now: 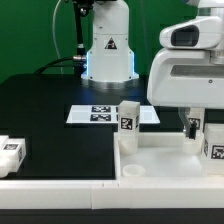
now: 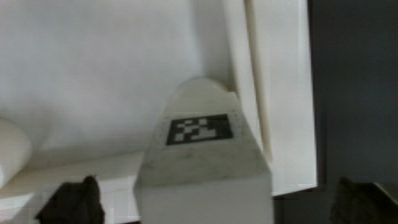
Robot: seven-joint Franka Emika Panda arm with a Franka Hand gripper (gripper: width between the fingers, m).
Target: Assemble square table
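The white square table top (image 1: 160, 160) lies at the front of the exterior view's right, rim up. One tagged white leg (image 1: 128, 117) stands upright at its far corner. A second tagged leg (image 1: 213, 140) stands at the top's right side. My gripper (image 1: 201, 127) is lowered over this leg and is open. In the wrist view this leg (image 2: 201, 135) lies between my two dark fingertips (image 2: 71, 203), with a gap on each side, and the top's rim (image 2: 267, 70) runs beside it. My gripper (image 2: 214, 206) holds nothing. A third leg (image 1: 10, 153) lies at the exterior view's far left.
The marker board (image 1: 100, 114) lies flat on the black table behind the top. The robot base (image 1: 108, 50) stands at the back. A long white bar (image 1: 60, 190) runs along the front edge.
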